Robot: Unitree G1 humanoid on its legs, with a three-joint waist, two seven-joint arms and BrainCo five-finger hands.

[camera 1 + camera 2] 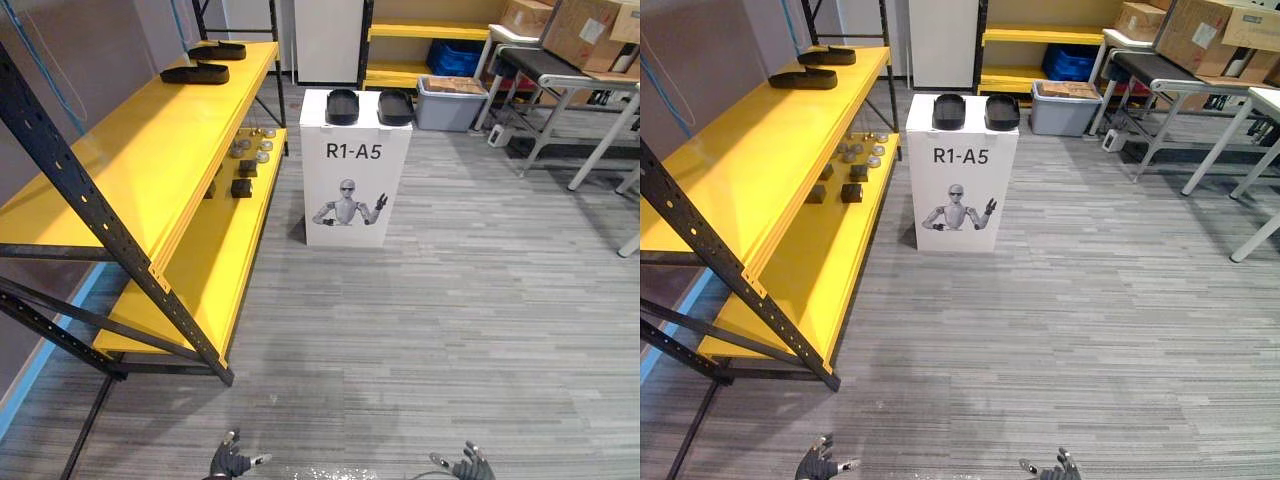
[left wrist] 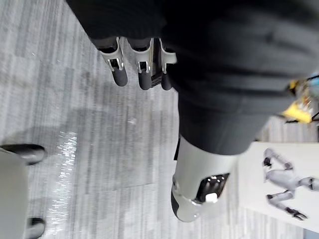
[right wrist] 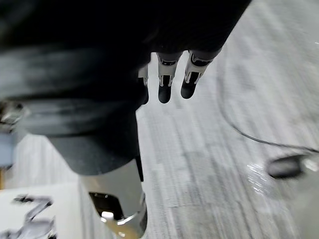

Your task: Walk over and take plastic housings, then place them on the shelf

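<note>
Bright, even light falls from overhead. The grey floor [image 1: 450, 330] throws white glare close in front of me. The yellow shelf [image 1: 140, 150] softly shades its lower board [image 1: 215, 262].

The two head views look forward and down from high up, across the grey floor [image 1: 450, 330] to a white box [image 1: 356, 180] well ahead, with the yellow shelf [image 1: 130, 170] along the left. They share almost the whole scene from places set slightly apart sideways, so the box sits further left in the right eye view. The left hand [image 1: 230, 462] and right hand [image 1: 468, 466] just reach their bottom edge. Each wrist view looks along its own hand from very close, down at the floor, and catches a corner of the same white box
</note>
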